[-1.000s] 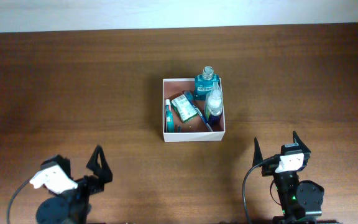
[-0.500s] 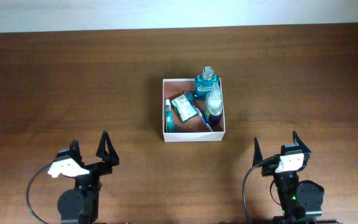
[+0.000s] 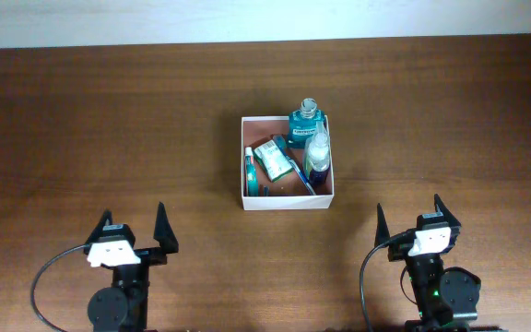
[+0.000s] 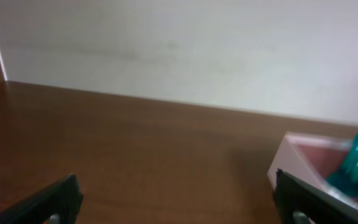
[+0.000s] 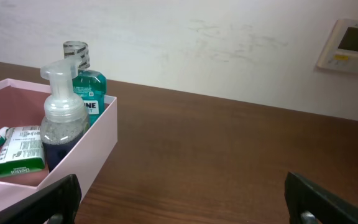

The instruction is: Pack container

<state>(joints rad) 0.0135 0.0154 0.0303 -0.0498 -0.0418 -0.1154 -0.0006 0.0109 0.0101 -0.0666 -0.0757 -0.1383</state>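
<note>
White-walled container (image 3: 287, 201) is sitting mid-table with teal bottle (image 3: 306, 124) and pump bottle (image 3: 317, 152) inside — left gripper (image 3: 135, 214), right gripper (image 3: 408, 205) hovering near-side, jaws spread wide — holding nothing.

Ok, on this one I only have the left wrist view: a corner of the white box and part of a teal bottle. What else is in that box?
Observer: From overhead, the container also holds a clear pump bottle. It stands next to the teal bottle, along the wall nearer the right arm.
Operator: Anything lying flat in there?
Observer: Yes, a green-and-white pack lies on the reddish floor, near the middle.
Operator: And the right arm, is it busy?
Observer: No. The right gripper is open with nothing between its fingers, and it is well short of the container.
</note>
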